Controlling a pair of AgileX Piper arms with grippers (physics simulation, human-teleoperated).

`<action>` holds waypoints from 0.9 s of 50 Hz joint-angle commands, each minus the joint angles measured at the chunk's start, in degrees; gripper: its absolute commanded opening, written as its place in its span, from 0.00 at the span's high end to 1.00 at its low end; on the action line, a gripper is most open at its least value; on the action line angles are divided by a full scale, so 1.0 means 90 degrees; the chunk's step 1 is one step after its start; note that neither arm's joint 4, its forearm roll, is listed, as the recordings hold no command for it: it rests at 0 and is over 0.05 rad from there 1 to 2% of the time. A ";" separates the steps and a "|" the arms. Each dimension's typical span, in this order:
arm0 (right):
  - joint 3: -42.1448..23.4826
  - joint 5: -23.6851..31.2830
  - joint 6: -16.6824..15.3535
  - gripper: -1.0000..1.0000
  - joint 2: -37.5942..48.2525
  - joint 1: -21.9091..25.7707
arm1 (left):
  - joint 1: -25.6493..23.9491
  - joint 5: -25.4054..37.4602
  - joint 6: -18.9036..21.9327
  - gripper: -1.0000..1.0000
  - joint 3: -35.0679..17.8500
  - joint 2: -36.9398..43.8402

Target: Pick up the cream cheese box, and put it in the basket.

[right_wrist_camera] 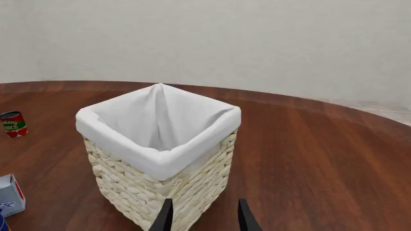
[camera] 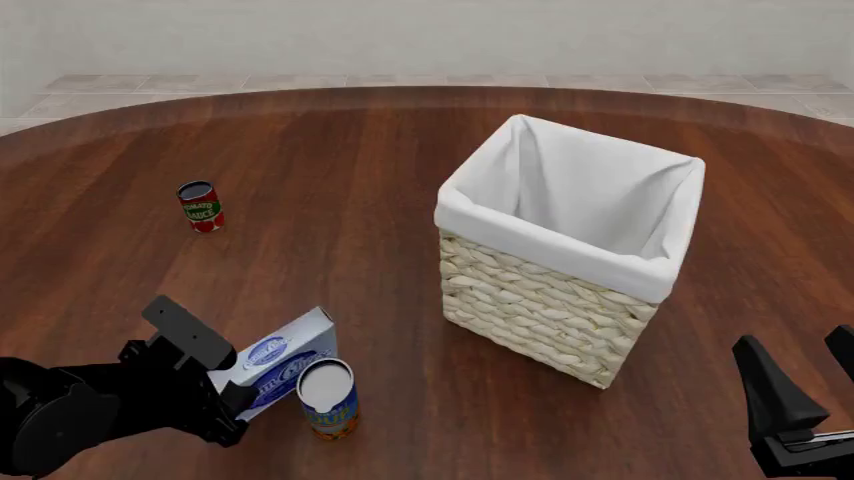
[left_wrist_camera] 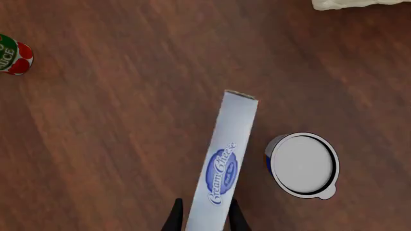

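The cream cheese box (left_wrist_camera: 224, 163), a pale carton with a blue oval logo, lies between the two dark fingers of my left gripper (left_wrist_camera: 204, 219), which presses on its narrow sides. In the front view the box (camera: 283, 358) points up and to the right from the left gripper (camera: 230, 398) at the near left. It also shows at the edge of the right wrist view (right_wrist_camera: 9, 195). The basket (camera: 534, 310), cream wicker with a white liner, stands right of centre. My right gripper (camera: 803, 385) hovers open at the near right, its fingers (right_wrist_camera: 164, 216) before the basket wall (right_wrist_camera: 128, 187).
A blue-orange can with a white top (camera: 328, 400) stands right beside the box, close to the left gripper (left_wrist_camera: 301, 164). A small red can (camera: 200, 206) is farther back on the left (left_wrist_camera: 14, 54) (right_wrist_camera: 13, 124). The table is dark wood.
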 commanded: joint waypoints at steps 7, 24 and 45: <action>-0.0001 0.0113 0.0013 0.00 -0.0121 0.0000 | 0.0137 0.0167 0.0315 1.00 -0.0095 -0.0152; -0.0001 0.0057 -0.0036 0.00 -0.0055 0.0009 | 0.0245 0.0365 0.0531 1.00 -0.0436 -0.0293; 0.0000 0.0065 -0.0026 0.00 -0.0072 0.0010 | 0.0271 0.0533 0.0659 1.00 -0.0713 -0.0446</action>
